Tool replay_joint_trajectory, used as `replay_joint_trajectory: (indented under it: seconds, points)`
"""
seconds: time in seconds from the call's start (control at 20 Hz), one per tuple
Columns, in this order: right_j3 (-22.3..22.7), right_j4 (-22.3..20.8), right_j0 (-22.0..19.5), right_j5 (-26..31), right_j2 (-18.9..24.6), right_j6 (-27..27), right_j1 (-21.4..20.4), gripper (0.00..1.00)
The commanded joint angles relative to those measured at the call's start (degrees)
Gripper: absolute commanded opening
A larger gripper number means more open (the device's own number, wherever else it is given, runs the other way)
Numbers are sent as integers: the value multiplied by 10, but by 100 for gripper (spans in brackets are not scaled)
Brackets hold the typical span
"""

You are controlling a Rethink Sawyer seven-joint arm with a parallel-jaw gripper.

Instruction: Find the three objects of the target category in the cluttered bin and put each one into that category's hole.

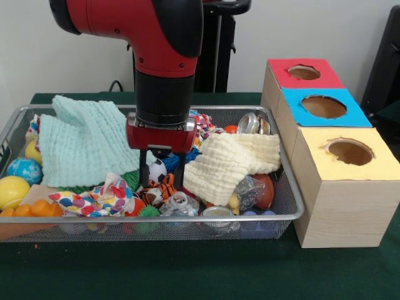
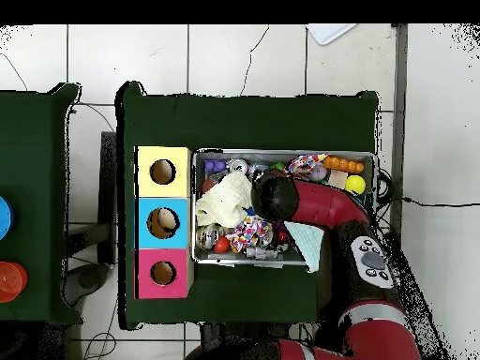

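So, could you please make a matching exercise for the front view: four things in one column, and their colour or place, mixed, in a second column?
Things:
1. hole in the middle box
2. large cloth at the left of the bin
3. folded cloth right of the tool
4. ball at the bin's left edge

Colour or place:
a. yellow
b. cream
c. blue surround
d. mint green

Pairs: 1-c, 2-d, 3-b, 4-a
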Motion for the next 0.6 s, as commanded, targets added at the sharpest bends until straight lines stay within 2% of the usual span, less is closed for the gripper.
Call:
replay_joint_trajectory:
  seconds: [0.05, 0.45, 0.6]
  points:
    - [-9, 6, -17, 19, 43, 48, 20, 100]
    - [34, -1, -28, -8, 50, 54, 4, 100]
    - [28, -5, -24, -11, 48, 53, 5, 100]
